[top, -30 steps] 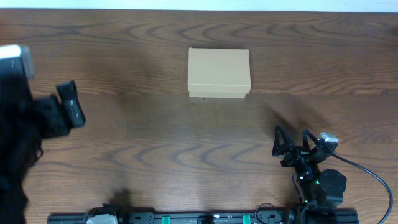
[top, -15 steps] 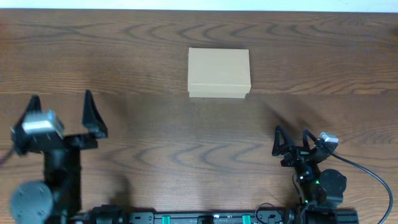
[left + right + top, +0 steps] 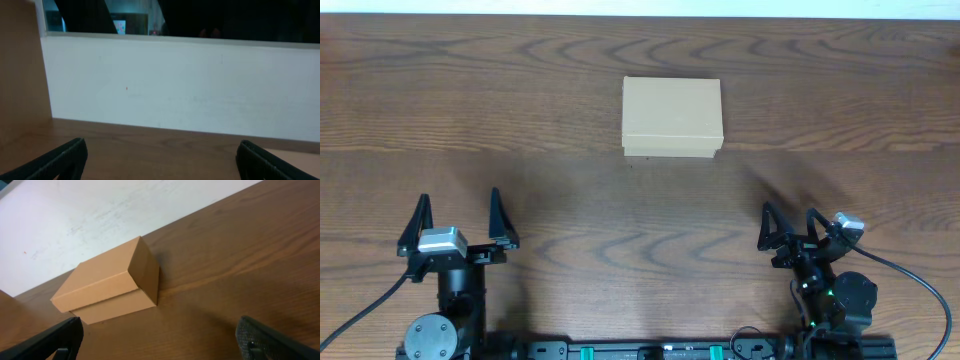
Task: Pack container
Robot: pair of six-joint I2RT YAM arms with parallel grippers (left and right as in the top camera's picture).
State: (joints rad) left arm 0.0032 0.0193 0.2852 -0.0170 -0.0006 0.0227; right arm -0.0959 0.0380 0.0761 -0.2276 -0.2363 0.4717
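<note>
The container (image 3: pixel 672 117) is a plain tan cardboard box with its lid shut, standing at the back middle of the table. It also shows in the right wrist view (image 3: pixel 107 290), ahead and to the left of the fingers. My left gripper (image 3: pixel 459 220) is open and empty at the front left, far from the box. In the left wrist view its fingers (image 3: pixel 160 160) frame a strip of table and the white wall beyond. My right gripper (image 3: pixel 788 227) is open and empty at the front right, its fingers (image 3: pixel 160 340) apart over bare wood short of the box.
The dark wood table (image 3: pixel 570 200) ends at a white wall (image 3: pixel 175 85) behind it. A tan edge (image 3: pixel 300 147) shows at the far right of the left wrist view. A black cable (image 3: pixel 920 275) runs from the right arm.
My left arm has swung from the far left edge down to the front left and now points forward with its fingers open. The right arm and the box have not moved.
</note>
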